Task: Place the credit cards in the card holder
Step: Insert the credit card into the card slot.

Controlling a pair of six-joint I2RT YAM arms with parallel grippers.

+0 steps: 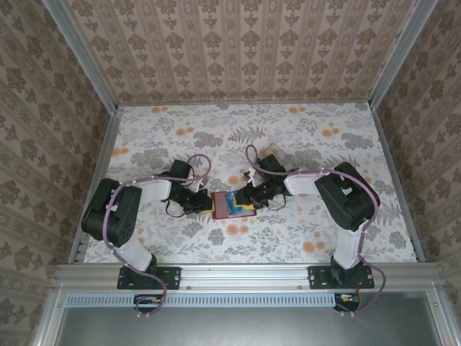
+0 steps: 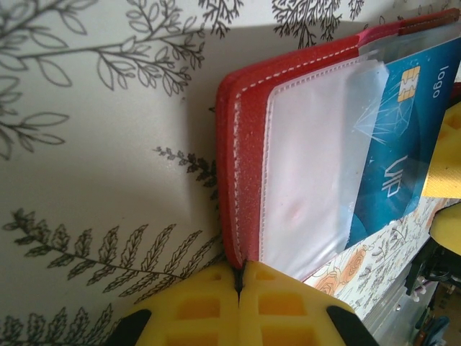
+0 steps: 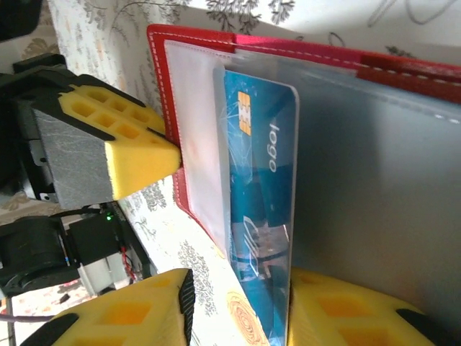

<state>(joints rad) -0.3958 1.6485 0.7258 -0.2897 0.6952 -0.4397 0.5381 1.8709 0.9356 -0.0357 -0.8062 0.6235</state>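
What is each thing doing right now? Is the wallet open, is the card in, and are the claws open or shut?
Card holder: open, inside facing up.
Blue card: partly tucked under a clear pocket, the rest sticking out.
Left gripper: shut on the card holder's edge.
Right gripper: open, one finger on each side of the blue card's free end.

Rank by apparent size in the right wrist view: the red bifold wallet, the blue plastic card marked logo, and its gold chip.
1. red bifold wallet, largest, though cut by the frame.
2. blue plastic card, partly tucked into it.
3. gold chip, clearly smallest.
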